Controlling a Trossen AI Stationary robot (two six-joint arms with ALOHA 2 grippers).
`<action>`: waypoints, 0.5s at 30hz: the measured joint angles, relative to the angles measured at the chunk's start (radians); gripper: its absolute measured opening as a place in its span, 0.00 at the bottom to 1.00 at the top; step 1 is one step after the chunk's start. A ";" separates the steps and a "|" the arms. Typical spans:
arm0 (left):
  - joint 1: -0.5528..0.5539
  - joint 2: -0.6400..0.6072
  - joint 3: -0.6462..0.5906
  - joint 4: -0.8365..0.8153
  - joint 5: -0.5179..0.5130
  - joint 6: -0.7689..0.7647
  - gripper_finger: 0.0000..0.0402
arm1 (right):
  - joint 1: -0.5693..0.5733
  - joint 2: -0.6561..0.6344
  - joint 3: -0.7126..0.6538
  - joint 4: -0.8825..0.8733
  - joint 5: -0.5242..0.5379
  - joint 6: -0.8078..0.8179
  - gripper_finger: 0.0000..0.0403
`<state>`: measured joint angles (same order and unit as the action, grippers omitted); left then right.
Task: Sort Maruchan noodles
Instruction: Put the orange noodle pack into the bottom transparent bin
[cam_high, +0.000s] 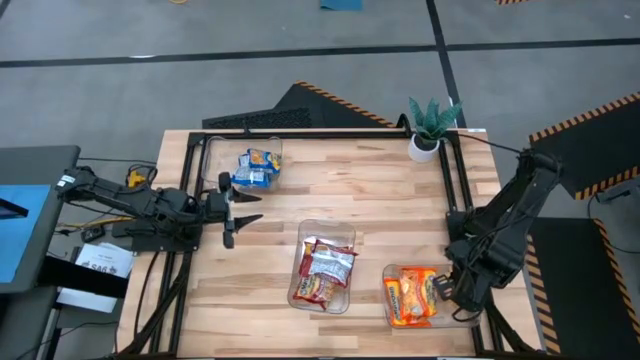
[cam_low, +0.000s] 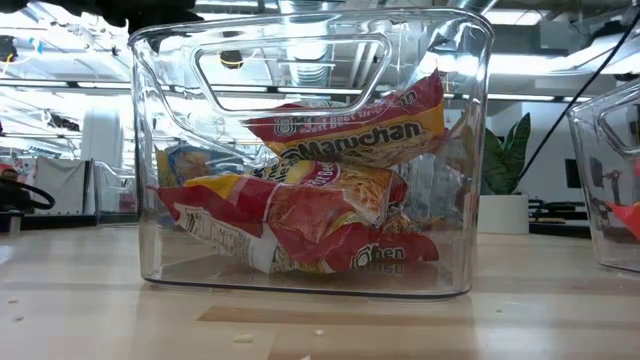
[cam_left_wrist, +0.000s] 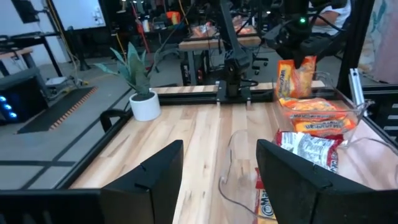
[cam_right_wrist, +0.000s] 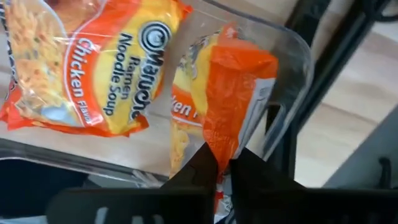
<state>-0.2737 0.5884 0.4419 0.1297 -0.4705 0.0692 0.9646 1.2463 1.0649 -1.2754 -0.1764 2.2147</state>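
Orange packet (cam_right_wrist: 233, 102) pinched by right gripper (cam_right_wrist: 222, 163) over 5-o'clock bin (cam_high: 392, 318), likely for release; left gripper (cam_high: 243, 207) spread, idle at 9.

Even, bright overhead light in all views, no hard shadows. High view: worktop (cam_high: 340, 180) evenly lit, only soft faint shade under the arms; edges bend slightly, wide-angle. Low view: ceiling strip lights (cam_low: 330, 50) blown out white, glare streaks on the clear bin (cam_low: 160, 150) walls; red packets (cam_low: 330, 200) inside sharp, room behind soft, bin wall warps what's seen through it. Left wrist view: own dark fingers (cam_left_wrist: 149, 180) blurred, near-black w/o detail; bkgd fairly clear. Right wrist view: orange packet (cam_right_wrist: 239, 87) close, slightly soft, sheen on plastic; dark fingers (cam_right_wrist: 199, 168) out of focus.
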 joint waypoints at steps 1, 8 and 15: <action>0.000 0.000 0.000 0.001 -0.006 0.002 0.48 | -0.005 0.006 0.000 0.000 0.007 -0.013 0.12; 0.001 0.000 0.000 0.001 -0.008 0.002 0.48 | -0.049 0.018 0.000 -0.041 0.020 -0.138 0.15; 0.000 0.000 0.000 -0.003 -0.008 0.001 0.48 | -0.079 0.018 0.000 -0.038 0.021 -0.344 0.15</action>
<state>-0.2733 0.5884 0.4419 0.1262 -0.4782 0.0700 0.8852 1.2644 1.0649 -1.3139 -0.1558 1.8707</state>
